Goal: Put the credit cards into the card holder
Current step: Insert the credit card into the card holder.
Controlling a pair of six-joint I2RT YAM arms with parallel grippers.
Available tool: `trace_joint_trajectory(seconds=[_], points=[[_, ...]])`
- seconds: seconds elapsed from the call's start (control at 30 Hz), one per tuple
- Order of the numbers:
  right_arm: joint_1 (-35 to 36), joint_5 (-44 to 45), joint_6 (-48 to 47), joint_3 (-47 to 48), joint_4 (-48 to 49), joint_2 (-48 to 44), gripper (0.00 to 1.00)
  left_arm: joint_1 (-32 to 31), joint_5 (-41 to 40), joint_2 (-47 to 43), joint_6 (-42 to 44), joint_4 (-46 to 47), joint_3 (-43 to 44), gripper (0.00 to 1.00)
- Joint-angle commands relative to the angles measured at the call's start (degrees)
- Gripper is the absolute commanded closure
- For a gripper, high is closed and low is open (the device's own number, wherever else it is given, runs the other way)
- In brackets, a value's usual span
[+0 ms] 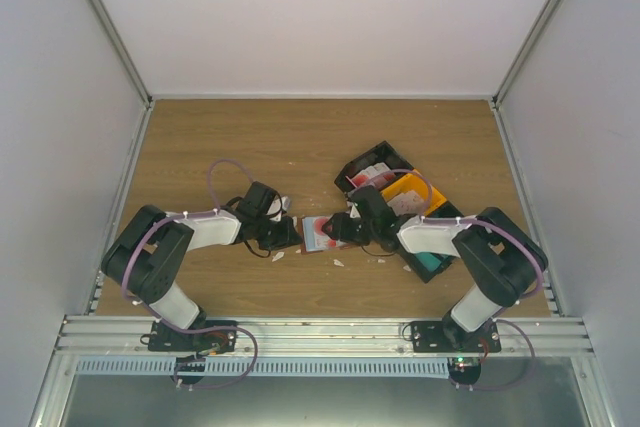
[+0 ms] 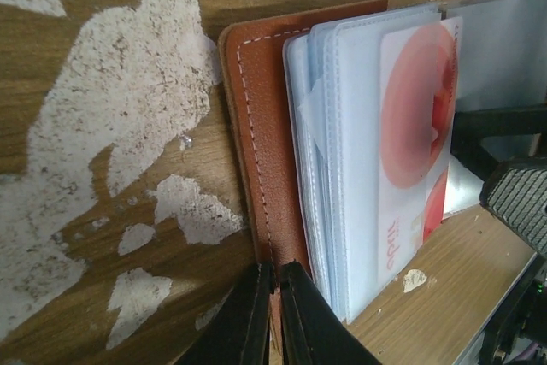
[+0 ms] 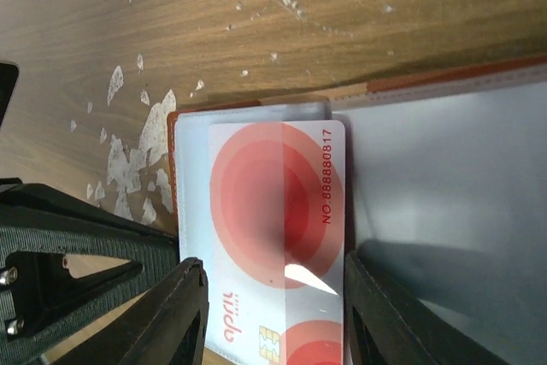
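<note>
Wooden table point(image 1: 300, 147) is filling the walled cell. Left arm point(image 1: 160, 247) and right arm point(image 1: 480, 247) are both reaching in toward the middle.

Black bin point(image 1: 375, 159) is sitting right of centre, toward the far side. Yellow bin point(image 1: 410, 190) is sitting just on its near-right side.

Card holder point(image 1: 322, 234) is lying open near the table's centre, left of the bins, between the two grippers. Its brown cover is facing down and its pale clear sleeves point(image 2: 342, 168) are facing up.

Left gripper point(image 2: 275, 284) is pinching the holder's stitched brown edge, fingers closed tight on it.

Right gripper point(image 3: 273, 267) is hovering over the holder with its fingers spread, one standing on each long side of the card. Cannot tell whether they are touching its edges.

Red-and-white card point(image 3: 278, 203) is lying flat on the holder's left half. Its left side is sitting under a sleeve; its right side is sticking out.

White scraps point(image 1: 278, 256) are lying on the wood just near of the holder.
</note>
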Motion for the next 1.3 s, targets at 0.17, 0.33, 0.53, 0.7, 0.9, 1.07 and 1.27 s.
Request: trace_joint_trajectory(seconds=[0.17, 0.33, 0.53, 0.7, 0.9, 1.07, 1.27], points=[[3.1, 6.7, -5.0, 6.3, -10.1, 3.7, 0.55, -0.4, 1.5, 1.8, 1.4, 2.0, -0.4, 0.90], [5.1, 6.4, -6.5, 9.2, -11.8, 5.4, 0.57, -0.5, 1.9, 2.3, 1.5, 2.2, -0.1, 0.90], [6.1, 5.7, -7.2, 9.0, -10.6, 4.0, 0.58, -0.6, 1.8, 2.3, 1.4, 2.3, 0.0, 0.90], [6.1, 6.8, -9.3, 9.4, -10.6, 2.8, 0.58, -0.6, 1.8, 2.3, 1.4, 2.3, 0.2, 0.89], [7.3, 7.8, -10.8, 12.7, -14.0, 4.5, 0.58, -0.7, 1.9, 2.3, 1.6, 2.1, 0.6, 0.89], [8.4, 8.6, -11.4, 14.7, -17.0, 5.7, 0.59, -0.9, 2.0, 2.7, 1.8, 2.0, 1.1, 0.89], [7.6, 14.1, -10.9, 15.4, -21.5, 3.6, 0.58, -1.0, 0.1, 2.3, 2.1, 0.7, 1.6, 0.89]])
